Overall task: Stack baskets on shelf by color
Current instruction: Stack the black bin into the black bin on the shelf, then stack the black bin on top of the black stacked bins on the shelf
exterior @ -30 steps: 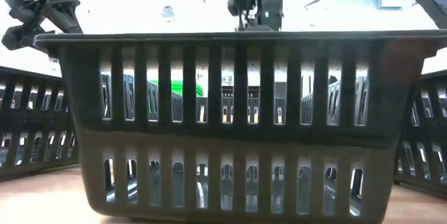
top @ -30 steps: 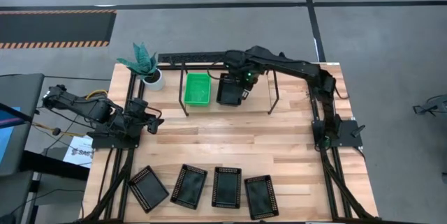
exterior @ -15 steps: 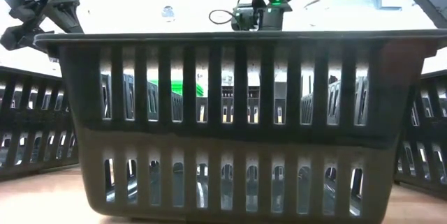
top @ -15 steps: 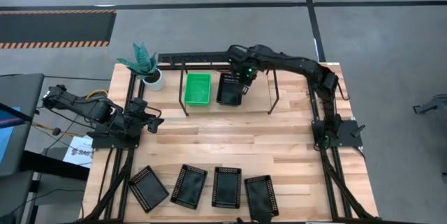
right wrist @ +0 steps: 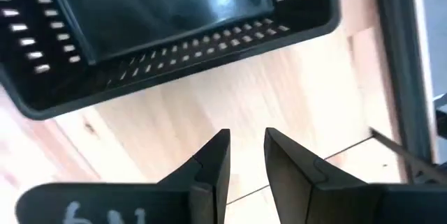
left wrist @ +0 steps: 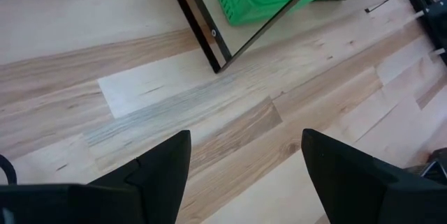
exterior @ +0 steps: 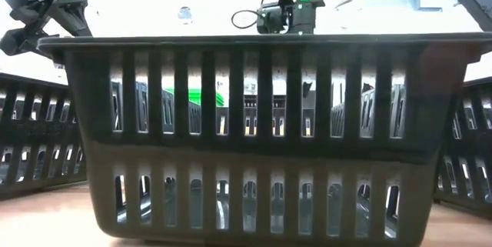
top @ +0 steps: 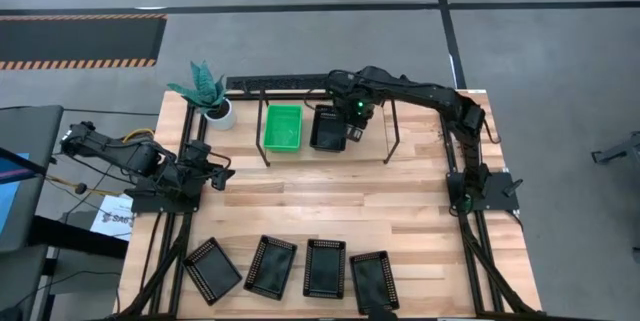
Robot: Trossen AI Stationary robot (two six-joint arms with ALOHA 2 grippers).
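Black mesh basket (top: 329,128) sits on the shelf (top: 300,83), upper centre of the high view, close to the green basket (top: 282,127) on its left. Right gripper (right wrist: 246,151) hovers just off its rim, fingers slightly parted, holding nothing. Left gripper (left wrist: 244,165) spread wide, parked at mid-left. Four black baskets (top: 296,267) wait along the bottom edge. Judgement: thin plastic, light, a little flexible; pinch a short rim wall.

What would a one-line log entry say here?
right gripper: empty, above black basket on shelf | green basket beside | left gripper: open, idle
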